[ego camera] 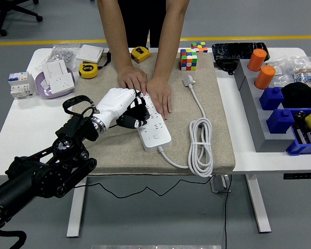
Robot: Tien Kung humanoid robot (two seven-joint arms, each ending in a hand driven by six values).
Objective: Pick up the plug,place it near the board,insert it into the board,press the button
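Power strip's own plug: white, lying on the beige mat [114,150] near its far right corner, just in front of the Rubik's cube [188,58]. Nothing touches it. Its white cable [199,145] runs toward the near edge, gathers in a loose coil at the mat's right side, then loops back to the near end of the power strip [152,122].

Power strip: white, long, set diagonally at mat centre, near end pointing to the front right. Round button visible near that end.

Person at far side of table: both hands pressed flat on the strip's far half, one hand [132,80] to the left, the other hand [160,96] just beside it.

Robot left hand [125,110]: white shell, black fingers, over the strip's left edge around its middle. Fingers curled, holding a plug with a black cord; whether they touch the strip cannot be told. Black arm comes in from the lower left. Right arm not seen.

Surroundings: two yellow tape measures [88,70] at the mat's far left, a white socket module on a purple dish [54,80], a circuit breaker [19,84] at the table's left edge. Right side: two orange cylinders [264,76], blue bins [287,122], grey tray [254,111].
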